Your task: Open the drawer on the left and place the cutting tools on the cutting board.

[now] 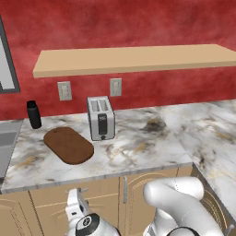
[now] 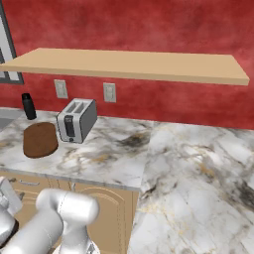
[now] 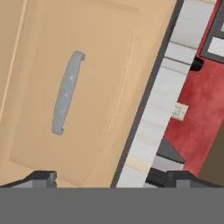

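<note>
The drawer (image 3: 74, 100) is closed; its flat tan front carries a slim silver bar handle (image 3: 66, 94), which runs slantwise in the rolled hand view. My gripper (image 3: 107, 178) is open, its dark fingertips (image 3: 41, 177) spread wide just short of the drawer front, with the handle ahead and nothing between them. From the left base view the gripper (image 1: 77, 197) sits low, under the counter edge, in front of the drawer (image 1: 69, 193). The dark-brown cutting board (image 1: 68, 144) lies bare on the marble, left of the toaster. The cutting tools are hidden.
A silver toaster (image 1: 101, 118) stands right of the board, a black bottle (image 1: 33, 115) at the back left. Arched cabinet doors (image 1: 147, 184) lie right of the drawer. A tan shelf (image 1: 133, 59) hangs above the marble counter (image 1: 152, 138), which turns a corner to the right.
</note>
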